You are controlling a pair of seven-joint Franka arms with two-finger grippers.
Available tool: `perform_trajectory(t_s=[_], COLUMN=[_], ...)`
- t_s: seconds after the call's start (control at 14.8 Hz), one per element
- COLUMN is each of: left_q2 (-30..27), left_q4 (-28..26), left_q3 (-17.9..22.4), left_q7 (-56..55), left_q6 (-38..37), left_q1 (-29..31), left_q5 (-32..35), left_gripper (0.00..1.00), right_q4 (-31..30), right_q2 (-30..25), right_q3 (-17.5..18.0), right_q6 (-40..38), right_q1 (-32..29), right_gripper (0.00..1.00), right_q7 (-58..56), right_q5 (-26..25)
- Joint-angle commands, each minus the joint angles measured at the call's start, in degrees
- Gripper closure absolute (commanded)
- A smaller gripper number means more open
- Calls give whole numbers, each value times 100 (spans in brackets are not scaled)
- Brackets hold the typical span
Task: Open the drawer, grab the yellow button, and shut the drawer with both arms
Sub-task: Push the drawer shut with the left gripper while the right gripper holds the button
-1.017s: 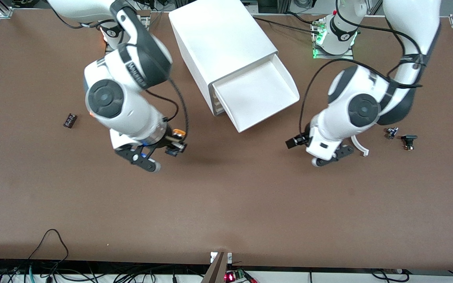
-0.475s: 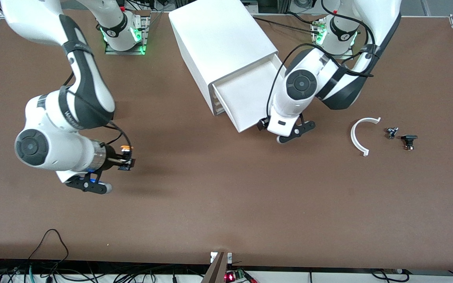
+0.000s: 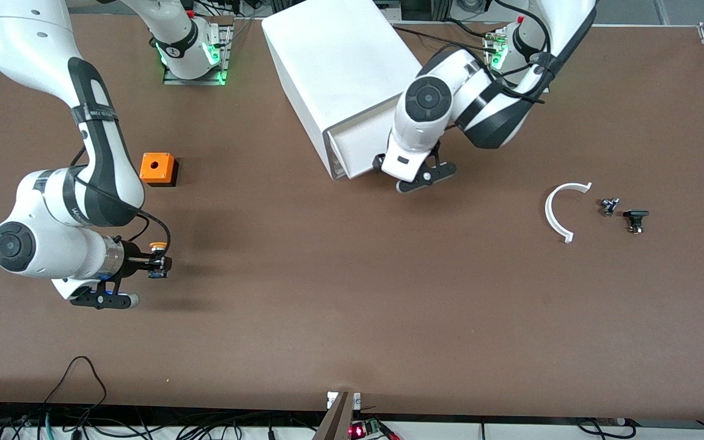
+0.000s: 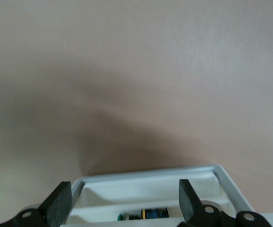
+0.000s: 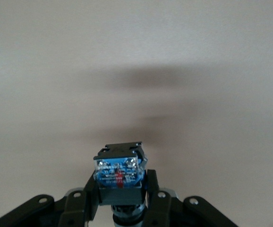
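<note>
The drawer (image 3: 352, 143), about half out of the cabinet (image 3: 340, 67), is met at its front by the left hand (image 3: 414, 178), fingers apart. The button (image 3: 157, 247) is clamped in the right hand (image 3: 157, 267), well apart from the cabinet.

Wide bare table (image 3: 352, 318) fills the lower frame, open for passage. Upper center, the cabinet (image 3: 340, 73) blocks the way, the left gripper (image 3: 388, 165) at its front. Orange box (image 3: 157, 168) sits mid-left; white arc (image 3: 557, 211) and small black parts (image 3: 624, 212) clutter mid-right.
</note>
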Motion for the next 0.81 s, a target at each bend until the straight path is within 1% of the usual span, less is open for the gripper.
perform_trajectory(t_s=[0.0,0.2,0.41,0.61,0.75], left_q2=[-195,-178,-169,-160,-151], left_q4=[-267,-311,-311,-311,-311], left_q3=[-268,-513,-540,-540,-540], left_q7=[-182,-191,-113,-103,-103], left_q6=[27,18,9,0,-78], left_q1=[45,79,53,1,-17], left_q5=[35,-104,-509,-921,-1002], left_gripper=[0,0,0,0,0], right_q4=[-805,-1394,-1957,-2248,-2266], right_q2=[-214,-249,-276,-214,-179], right_q3=[-239,-389,-442,-442,-442], right_q6=[795,1569,2386,2906,2943], right_q1=[26,26,26,8,-44], right_gripper=[100,100,100,100,100], right_q7=[-553,-818,-853,-845,-766], right_q5=[-24,-24,-24,29,55])
